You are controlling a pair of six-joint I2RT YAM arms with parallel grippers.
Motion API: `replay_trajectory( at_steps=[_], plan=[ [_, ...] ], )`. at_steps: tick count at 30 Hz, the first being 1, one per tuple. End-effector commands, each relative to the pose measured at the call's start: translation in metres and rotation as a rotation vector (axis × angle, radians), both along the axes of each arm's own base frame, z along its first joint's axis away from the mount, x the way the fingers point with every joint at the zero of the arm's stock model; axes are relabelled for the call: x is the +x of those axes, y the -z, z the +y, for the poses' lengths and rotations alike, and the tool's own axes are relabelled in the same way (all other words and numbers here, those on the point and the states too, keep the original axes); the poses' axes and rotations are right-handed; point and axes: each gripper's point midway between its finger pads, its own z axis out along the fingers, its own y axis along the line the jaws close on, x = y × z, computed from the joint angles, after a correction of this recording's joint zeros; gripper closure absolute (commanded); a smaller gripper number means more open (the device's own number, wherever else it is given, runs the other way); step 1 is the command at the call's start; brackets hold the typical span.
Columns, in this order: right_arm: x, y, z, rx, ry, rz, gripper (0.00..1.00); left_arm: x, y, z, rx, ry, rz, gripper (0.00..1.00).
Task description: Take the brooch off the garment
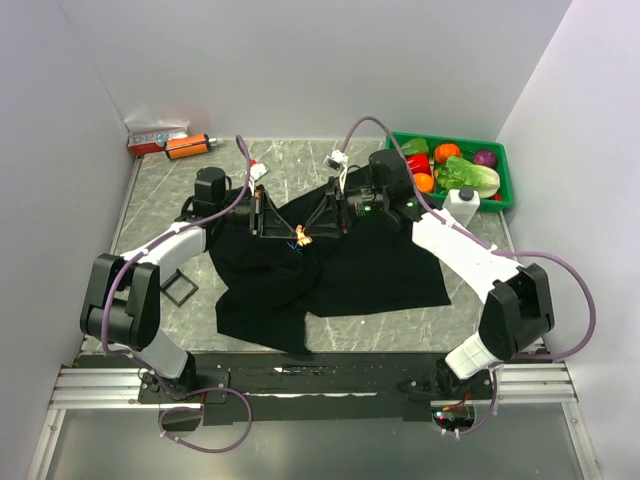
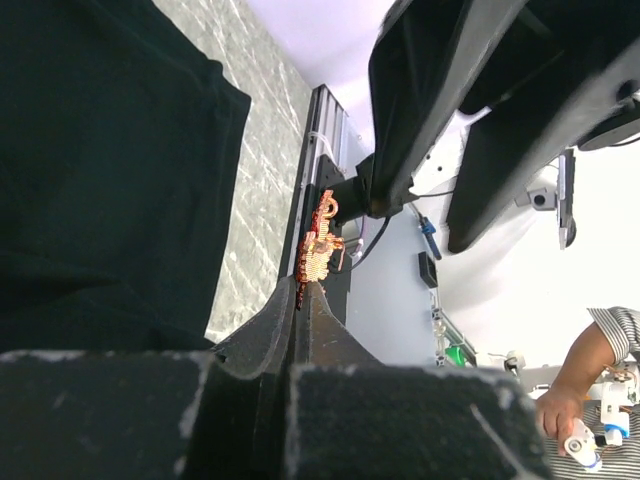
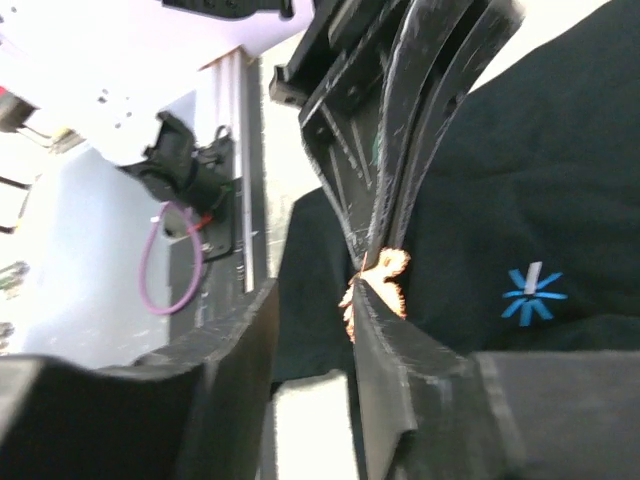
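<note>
Two pincers meet tip to tip over the middle of the counter [image 1: 150,215], above the garment [image 1: 370,270], a black shirt lying in loose folds on the grey marbled surface. The left pincer [image 1: 292,236] is closed tight, with the brooch [image 1: 303,239], a tiny orange-tan ornament, pinched at the very ends of its fingers. In the left wrist view the brooch [image 2: 320,245] stands up from the joined fingertips [image 2: 275,330], seen against the metal rail and wall beyond the edge of the garment [image 2: 100,150], with no cloth visible on it. Whether its pin is free of the fabric cannot be told. The right pincer [image 1: 315,232] stands partly open, its jaws apart and gripping nothing. In the right wrist view one finger [image 3: 400,370] has its tip right at the brooch [image 3: 380,282], touching it or just beside it, while the other finger [image 3: 230,370] is clear of it. The left arm's closed fingers reach in nearly level from the left to the same spot. Close beside the brooch on the garment [image 3: 520,170] is a small blue starburst mark [image 3: 532,297]. At the far right of the counter, a green tray [image 1: 505,165] holds vegetables, with a white bottle [image 1: 461,205] just in front of it. An orange cylinder [image 1: 186,147] with a black cap lies at the far left corner, well apart from the shirt.
</note>
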Motion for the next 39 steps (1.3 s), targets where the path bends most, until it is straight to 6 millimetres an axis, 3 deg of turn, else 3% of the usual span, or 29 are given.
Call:
replay_trajectory(
  at_steps=[1,4,10,17,27,39],
  plan=[
    [0.010,-0.031,-0.011,-0.004,0.074,-0.166,0.50,-0.001,-0.021,-0.001,-0.012,0.028,-0.129,0.99],
    [0.020,-0.017,-0.015,-0.048,0.145,-0.143,0.43,-0.002,-0.020,0.000,-0.007,0.036,-0.124,0.99],
    [0.016,0.009,-0.016,-0.082,0.137,-0.082,0.36,-0.007,-0.021,0.000,-0.012,0.050,-0.127,0.99],
    [0.015,0.021,-0.012,-0.077,0.115,-0.036,0.12,-0.011,-0.022,-0.001,-0.017,0.062,-0.128,0.99],
    [0.013,0.029,-0.001,-0.059,0.078,0.054,0.17,-0.009,-0.026,-0.003,-0.023,0.067,-0.130,0.99],
    [0.011,0.037,0.004,-0.046,0.063,0.126,0.32,-0.008,-0.026,-0.003,-0.023,0.066,-0.130,0.99]
  ],
)
